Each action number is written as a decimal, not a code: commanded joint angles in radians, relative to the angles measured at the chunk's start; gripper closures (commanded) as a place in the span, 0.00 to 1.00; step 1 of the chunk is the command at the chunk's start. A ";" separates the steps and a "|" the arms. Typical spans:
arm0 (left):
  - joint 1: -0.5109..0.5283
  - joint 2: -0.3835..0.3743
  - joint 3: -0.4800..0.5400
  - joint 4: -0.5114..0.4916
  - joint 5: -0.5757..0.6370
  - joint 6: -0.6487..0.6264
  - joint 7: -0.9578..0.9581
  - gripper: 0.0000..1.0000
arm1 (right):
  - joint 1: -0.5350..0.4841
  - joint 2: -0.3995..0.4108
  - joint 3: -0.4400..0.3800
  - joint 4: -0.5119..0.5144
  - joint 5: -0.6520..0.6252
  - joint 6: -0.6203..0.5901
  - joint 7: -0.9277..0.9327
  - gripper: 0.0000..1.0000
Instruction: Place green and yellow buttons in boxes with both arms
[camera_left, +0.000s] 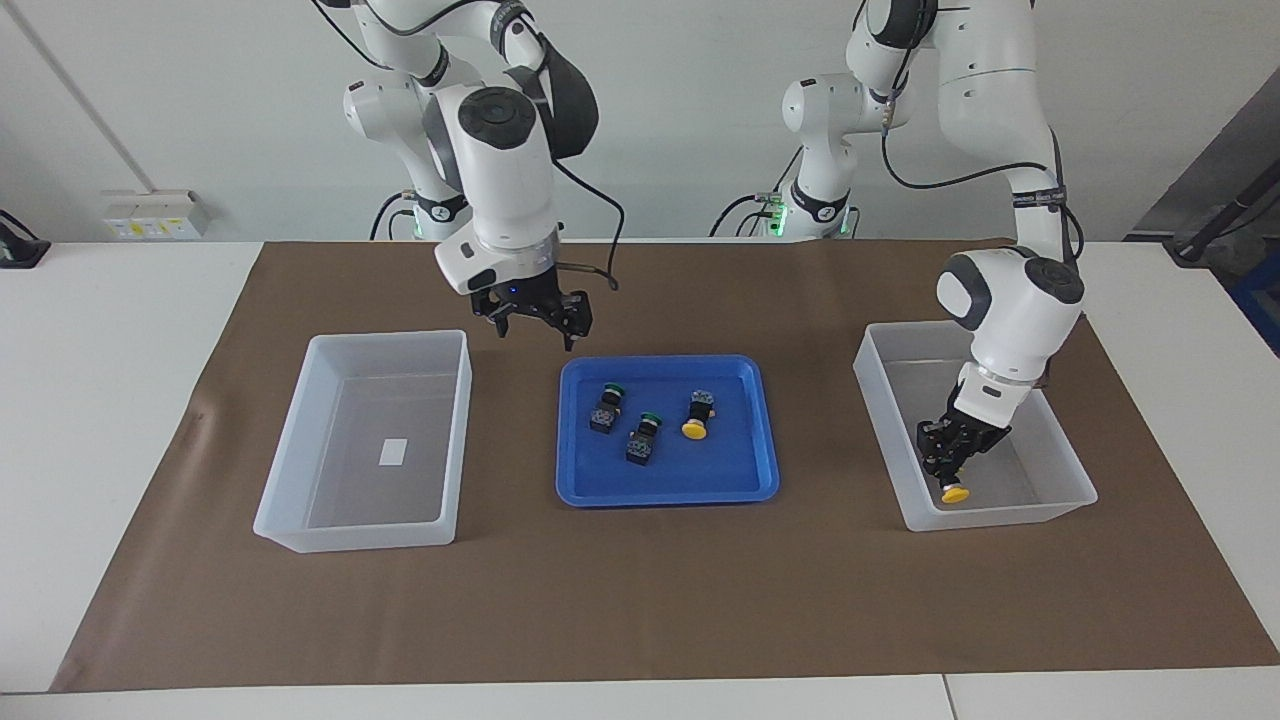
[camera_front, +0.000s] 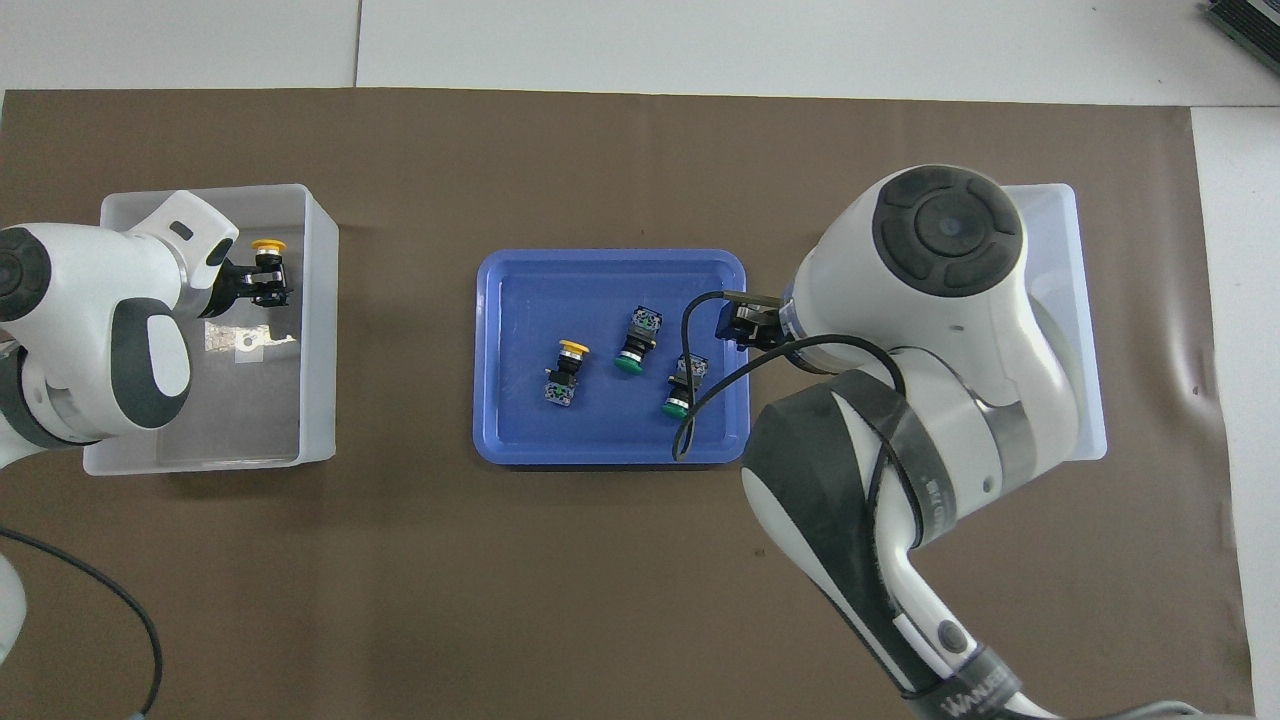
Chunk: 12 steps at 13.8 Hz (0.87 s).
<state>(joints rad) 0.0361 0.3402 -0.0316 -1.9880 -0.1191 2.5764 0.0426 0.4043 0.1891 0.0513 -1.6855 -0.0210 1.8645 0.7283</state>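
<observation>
In box (camera_left: 1070, 470), button (camera_left: 955, 493) between jaws

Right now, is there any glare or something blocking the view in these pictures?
Overhead view: a bright glare patch on the floor of the clear box at the left arm's end, and the right arm hides most of the other box. Facing view: even light, soft shadows, nothing blocked.

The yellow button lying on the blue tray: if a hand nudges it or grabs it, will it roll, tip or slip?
The yellow button lies on its side in the blue tray, so it has little left to tip. Its round mushroom cap may let it pivot or roll a little when nudged. The blocky black body looks rigid and flat-sided, so it probably grips securely.
</observation>
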 joint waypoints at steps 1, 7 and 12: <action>0.010 -0.001 -0.005 0.020 -0.016 0.010 0.025 0.00 | 0.037 0.021 -0.002 0.000 0.004 0.042 0.020 0.00; -0.002 -0.147 -0.002 0.049 -0.008 -0.089 0.020 0.00 | 0.097 0.121 -0.001 -0.004 0.004 0.221 0.069 0.00; -0.099 -0.290 -0.007 0.040 -0.008 -0.272 0.008 0.00 | 0.133 0.245 -0.004 0.027 -0.016 0.366 0.106 0.00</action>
<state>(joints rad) -0.0131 0.1001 -0.0484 -1.9171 -0.1190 2.3432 0.0469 0.5201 0.3656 0.0511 -1.6912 -0.0224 2.1817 0.8020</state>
